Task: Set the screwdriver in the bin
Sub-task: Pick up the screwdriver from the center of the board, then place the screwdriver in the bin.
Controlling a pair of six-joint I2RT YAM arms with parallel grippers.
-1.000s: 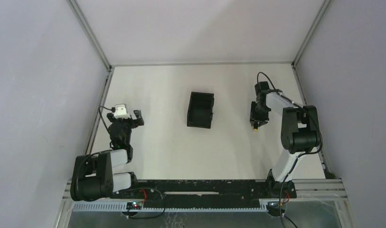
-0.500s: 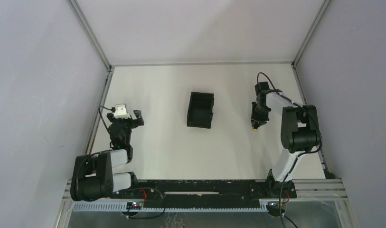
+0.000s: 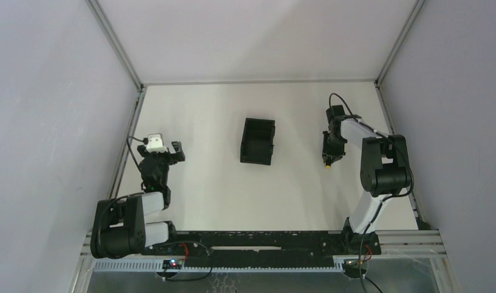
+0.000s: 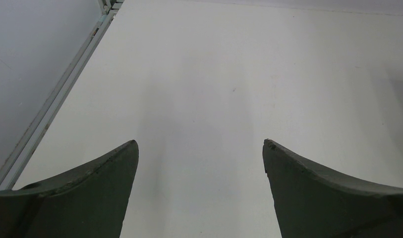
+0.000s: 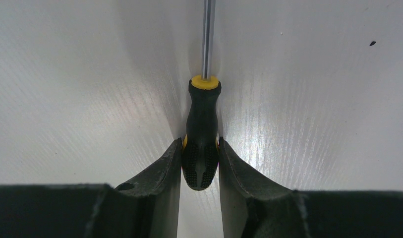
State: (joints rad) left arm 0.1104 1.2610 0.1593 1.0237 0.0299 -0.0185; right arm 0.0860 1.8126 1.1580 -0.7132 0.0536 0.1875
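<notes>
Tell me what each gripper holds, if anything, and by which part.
The right gripper grips the screwdriver by the butt end of its handle, with the shaft pointing away from the wrist. The left gripper is open and holds nothing.

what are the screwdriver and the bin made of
Screwdriver: handle looks like matte black rubbery grip, ribbed at the butt, with yellow plastic collar; shaft a shiny grey metal, likely steel. Bin: seemingly black plastic, dull finish, too small to be sure.
</notes>
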